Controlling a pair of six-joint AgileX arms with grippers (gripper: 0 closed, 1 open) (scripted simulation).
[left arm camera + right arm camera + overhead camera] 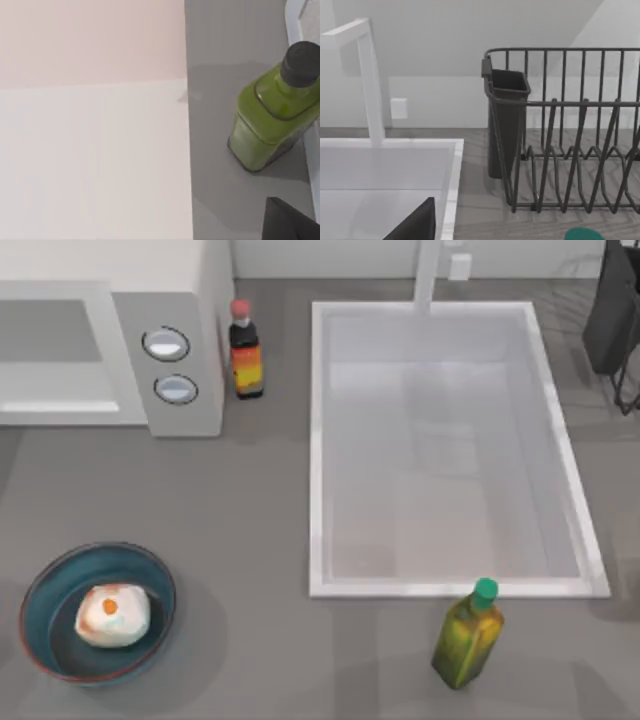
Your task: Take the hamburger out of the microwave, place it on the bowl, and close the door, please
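Resting in the bowl [40, 585] in front of the microwave [185, 300], whose door [55, 355] appears open, the hamburger [112, 615] could be knocked by any further arm motion; finger state of either gripper cannot be determined.

— How many bottles on the grey counter?
— Two: one dark sauce bottle with a red cap [245, 362], one green oil bottle with a green cap [467, 638]
— And the rest?
— One white-grey boxy microwave [180, 320] with two round silver dials [166, 344], one dark blue-teal bowl [60, 585], one pale round hamburger [113, 614], one white rectangular sink [320, 440], one dark wire dish rack [570, 140]
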